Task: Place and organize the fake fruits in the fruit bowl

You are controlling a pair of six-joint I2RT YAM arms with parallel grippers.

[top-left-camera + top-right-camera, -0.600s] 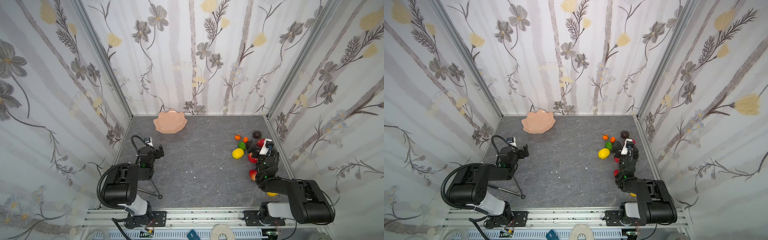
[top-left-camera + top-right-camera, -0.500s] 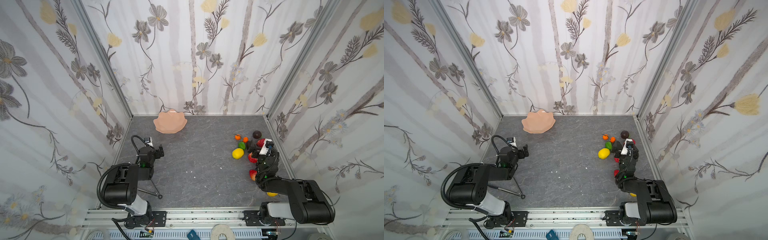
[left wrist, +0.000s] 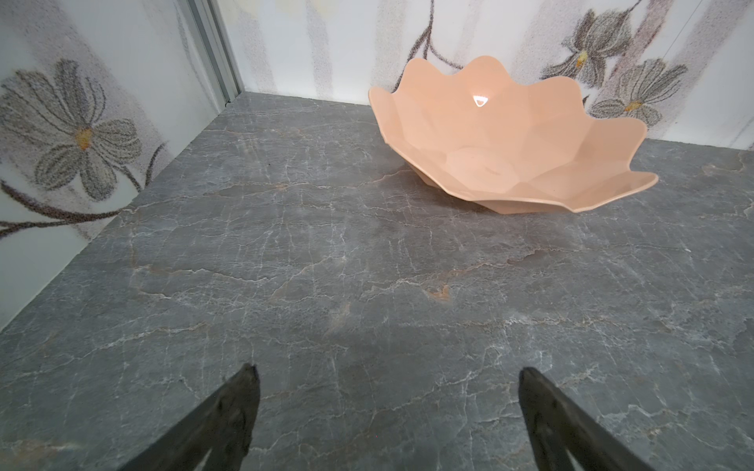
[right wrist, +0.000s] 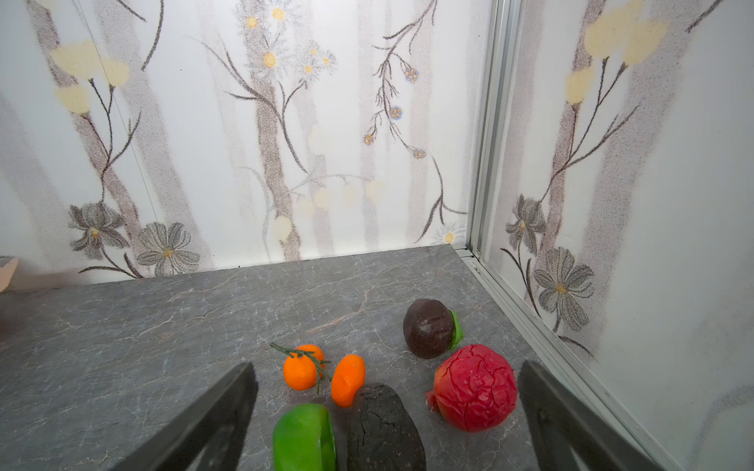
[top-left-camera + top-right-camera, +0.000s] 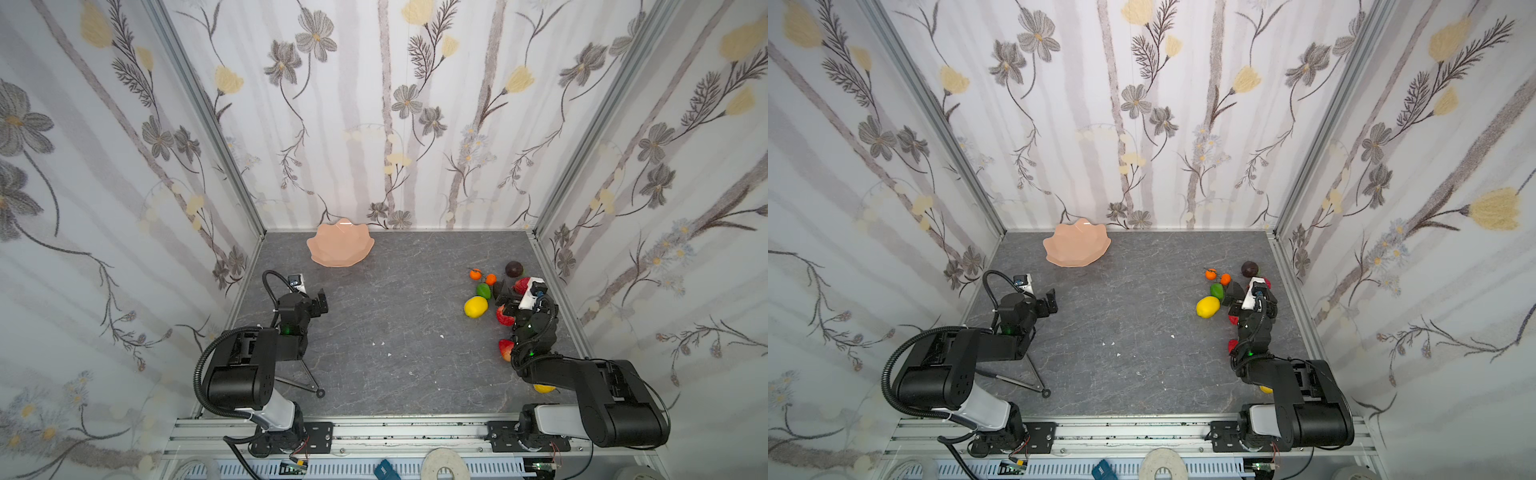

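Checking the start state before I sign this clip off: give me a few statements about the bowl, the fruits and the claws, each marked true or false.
1. The fruit bowl holds no fruit. True.
2. The lemon lies in the bowl. False: it lies on the table with the other fruits on the right side, far from the bowl.
3. The left claw is open and holds nothing. True.
4. The right claw is shut on the lime. False: its jaws stand wide apart and the lime lies ungripped on the table.
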